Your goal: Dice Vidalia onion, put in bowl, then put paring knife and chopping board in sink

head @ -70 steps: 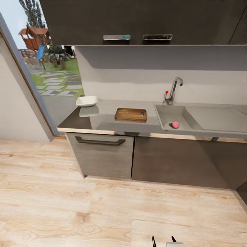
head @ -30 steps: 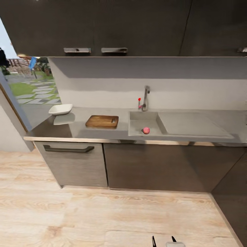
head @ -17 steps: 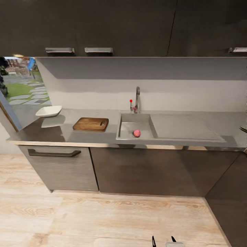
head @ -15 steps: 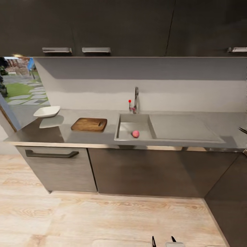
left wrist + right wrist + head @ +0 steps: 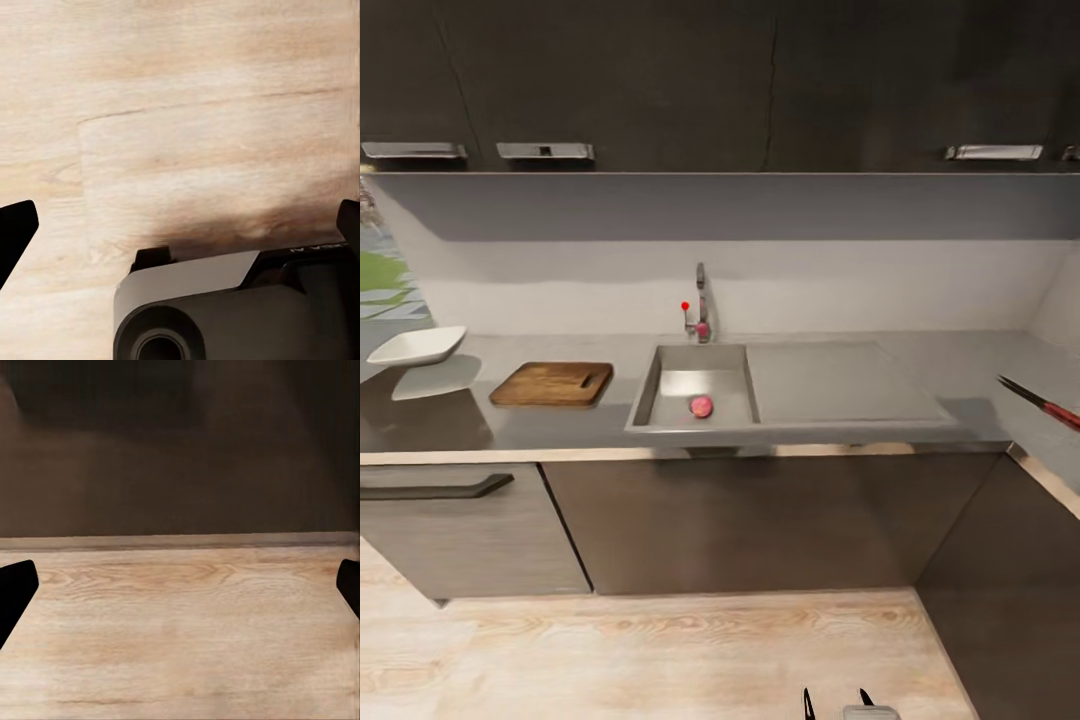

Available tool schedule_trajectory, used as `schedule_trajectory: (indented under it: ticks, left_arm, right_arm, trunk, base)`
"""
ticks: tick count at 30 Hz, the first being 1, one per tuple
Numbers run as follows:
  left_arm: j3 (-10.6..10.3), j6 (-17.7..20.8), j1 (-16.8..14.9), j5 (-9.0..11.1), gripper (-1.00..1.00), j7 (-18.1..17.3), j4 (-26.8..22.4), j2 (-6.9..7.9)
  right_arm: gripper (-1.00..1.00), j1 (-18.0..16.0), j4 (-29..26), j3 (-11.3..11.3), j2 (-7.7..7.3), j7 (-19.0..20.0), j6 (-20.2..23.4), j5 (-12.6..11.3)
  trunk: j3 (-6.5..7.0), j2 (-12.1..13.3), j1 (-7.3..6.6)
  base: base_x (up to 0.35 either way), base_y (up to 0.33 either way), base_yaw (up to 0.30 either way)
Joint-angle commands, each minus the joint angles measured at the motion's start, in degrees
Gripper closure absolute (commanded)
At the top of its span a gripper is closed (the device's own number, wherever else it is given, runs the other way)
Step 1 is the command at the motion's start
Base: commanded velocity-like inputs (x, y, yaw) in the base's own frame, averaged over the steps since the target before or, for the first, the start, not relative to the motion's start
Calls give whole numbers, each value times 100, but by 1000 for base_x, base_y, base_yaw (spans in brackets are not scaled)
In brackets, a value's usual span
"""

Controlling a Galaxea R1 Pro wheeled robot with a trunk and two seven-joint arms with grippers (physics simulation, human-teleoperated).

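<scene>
Resting in the sink, the onion sits beside the chopping board.

One onion, one bowl, one knife

I can read no words, labels or numbers here; a faint mark on my base is too blurred to make out.
</scene>
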Motion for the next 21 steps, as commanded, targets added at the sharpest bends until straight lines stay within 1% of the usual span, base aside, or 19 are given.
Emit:
schedule_trajectory:
  ticks: [1,6,10,13,17,21]
  left_arm:
    - [-16,-19,-2,-2,-100,14,4,2]
    - [-16,-19,-2,-2,-100,14,5,2]
    - [-16,-19,-2,-2,-100,14,2,6]
    - [-18,-19,-2,-2,-100,14,6,9]
    - [-23,-20,-2,-2,-100,14,7,10]
    - [-25,-24,-2,-2,-100,14,2,10]
  right_arm:
    - [-100,-4,4,50,2,-24,-8,-34]
    - [-100,-4,4,51,2,-24,-10,-34]
    - [-100,-4,4,50,2,-24,-8,-34]
    - [-100,-4,4,50,2,-24,-3,-34]
    - [-100,-4,4,50,2,-24,-2,-34]
    - [-100,-4,4,50,2,-24,-2,-34]
  trunk:
    - [2,-3,2]
    - [36,-3,2]
    - [45,-3,2]
    - [47,-3,2]
    - [47,-3,2]
    - [47,-3,2]
  base:
    - [181,-282,-182]
    - [181,-282,-174]
    - [170,-251,-54]
    - [84,-110,-12]
    - [-31,-26,-3]
    - [-254,-5,-1]
